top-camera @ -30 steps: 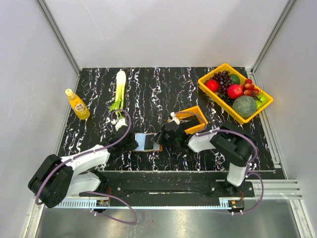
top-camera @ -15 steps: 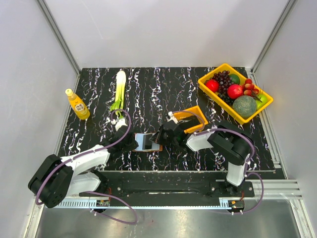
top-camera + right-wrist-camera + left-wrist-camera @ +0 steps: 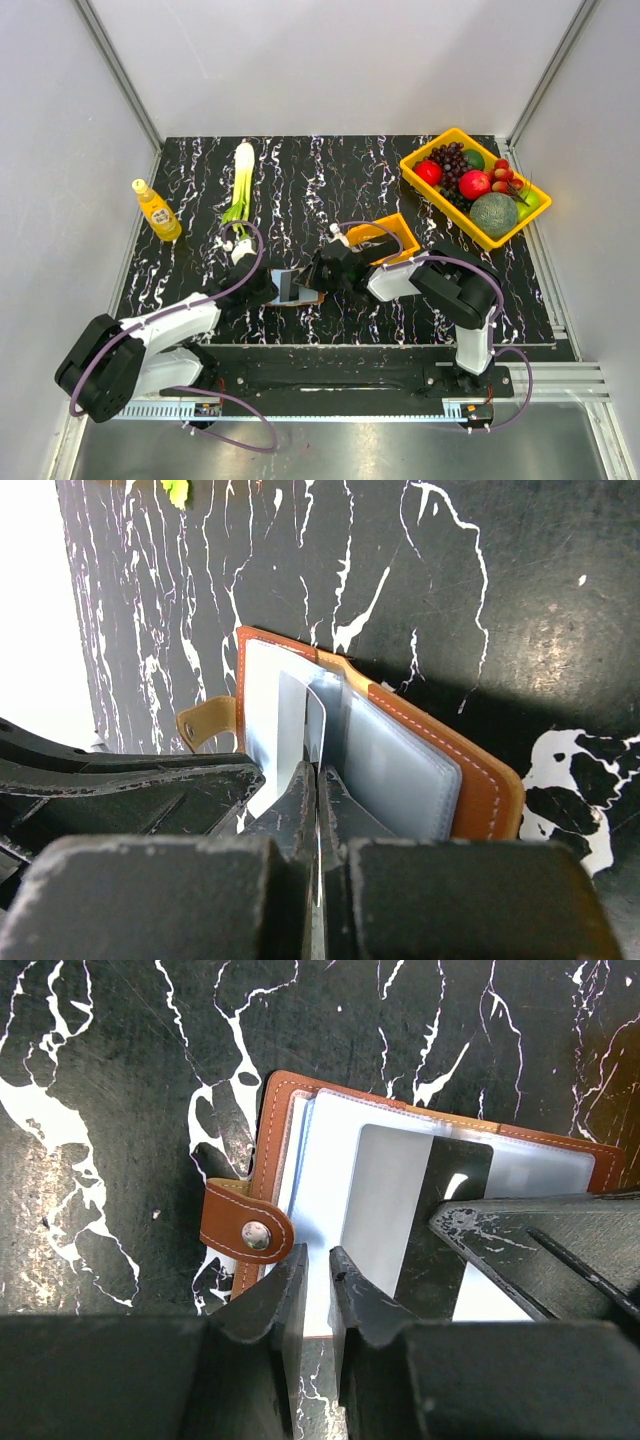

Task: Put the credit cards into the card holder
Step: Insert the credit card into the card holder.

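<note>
Bench: I am working near the front edge of the black marbled bench [image 3: 330, 180], between my two arms.
Card holder: The brown card holder [image 3: 325, 1150] is lying open and flat there, its clear sleeves facing up and its snap tab sticking out to one side.
Right claw: The right claw [image 3: 318, 780] is pinching the near edge of one credit card, with its fingers pressed tight together on it.
Left claw: The left claw [image 3: 318, 1280] is hovering over the near edge of the card holder with its fingers slightly parted, gripping nothing that I can see.
Credit card: The grey credit card [image 3: 380, 1210], with its dark stripe, is lying across the sleeves. Its far edge is reaching close to the far seam.
Done: I am judging this card to be partway in. I cannot tell whether it is inside a sleeve or only lying on top.
Left: The card is waiting to be seated fully and let go. I am seeing no other loose cards in these views.
</note>
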Controlling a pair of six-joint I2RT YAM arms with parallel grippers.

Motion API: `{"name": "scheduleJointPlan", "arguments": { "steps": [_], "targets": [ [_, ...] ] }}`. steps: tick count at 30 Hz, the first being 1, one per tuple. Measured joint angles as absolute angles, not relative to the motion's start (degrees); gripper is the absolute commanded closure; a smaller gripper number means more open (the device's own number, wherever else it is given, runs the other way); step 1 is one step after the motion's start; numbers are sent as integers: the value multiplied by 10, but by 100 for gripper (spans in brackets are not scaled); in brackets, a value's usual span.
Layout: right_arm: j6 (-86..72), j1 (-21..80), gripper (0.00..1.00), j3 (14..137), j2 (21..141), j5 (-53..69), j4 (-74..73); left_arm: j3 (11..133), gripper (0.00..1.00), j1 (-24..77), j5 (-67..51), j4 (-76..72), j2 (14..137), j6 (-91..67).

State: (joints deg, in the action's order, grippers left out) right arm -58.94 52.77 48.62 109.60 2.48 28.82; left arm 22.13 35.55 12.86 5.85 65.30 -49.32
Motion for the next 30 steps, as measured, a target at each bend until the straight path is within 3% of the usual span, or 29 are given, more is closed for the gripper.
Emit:
{"name": "scheduleJointPlan", "arguments": {
  "steps": [7,10,17,23,30],
  "targets": [
    [-585,528,79,499,1100,24,266,221,75,356,129,59,652,-494],
    [-578,529,77,502,1097,19,249,221,65,356,130,66,645,-494],
    [-565,534,72,506,1086,5,218,215,60,356,152,112,615,-488],
    [-550,535,75,514,1083,6,199,212,74,356,152,102,623,-483],
    [-535,535,66,538,1080,1,150,209,92,352,149,78,639,-479]
  ]
}}
